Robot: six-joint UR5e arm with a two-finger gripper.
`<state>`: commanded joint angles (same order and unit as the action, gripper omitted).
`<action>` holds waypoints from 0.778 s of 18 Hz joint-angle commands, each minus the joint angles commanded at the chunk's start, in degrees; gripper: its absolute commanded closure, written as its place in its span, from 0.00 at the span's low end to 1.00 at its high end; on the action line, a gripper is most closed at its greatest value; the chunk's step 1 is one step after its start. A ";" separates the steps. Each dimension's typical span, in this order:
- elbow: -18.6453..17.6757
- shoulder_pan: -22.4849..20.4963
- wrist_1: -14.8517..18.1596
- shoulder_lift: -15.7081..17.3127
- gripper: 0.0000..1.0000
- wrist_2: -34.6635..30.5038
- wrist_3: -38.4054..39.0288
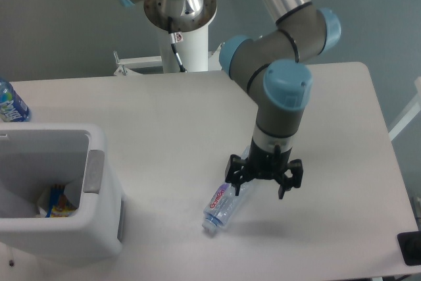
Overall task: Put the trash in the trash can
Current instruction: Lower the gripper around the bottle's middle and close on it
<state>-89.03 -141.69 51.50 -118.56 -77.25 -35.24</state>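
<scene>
The slim clear bottle with a red-and-white label (222, 206) lies on the white table, cap toward the front left. My gripper (261, 187) points down at a slight tilt over the bottle's rear end. Its jaws are spread open, and they do not touch the bottle. The trash can (100, 228) is a large white boxy bin at the front left, with a grey patch (94, 171) on its rim. It sits well left of the bottle. The wad of plastic wrap is not in view.
A bottle with a blue label (10, 104) stands at the far left edge behind the bin. Some colourful items (56, 203) lie inside the bin. The arm's white base post (185, 45) rises at the table's back. A dark object (411, 248) sits at the front right corner.
</scene>
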 joint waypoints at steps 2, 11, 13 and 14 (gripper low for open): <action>-0.44 1.06 0.00 -0.80 0.00 -0.35 -0.79; -5.71 3.52 0.18 -0.62 0.00 -5.88 -13.18; -5.45 4.05 0.17 -0.62 0.00 -7.03 -13.45; -5.36 4.14 0.18 -0.80 0.00 -7.03 -13.45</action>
<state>-94.40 -137.55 51.68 -119.35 -84.29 -48.69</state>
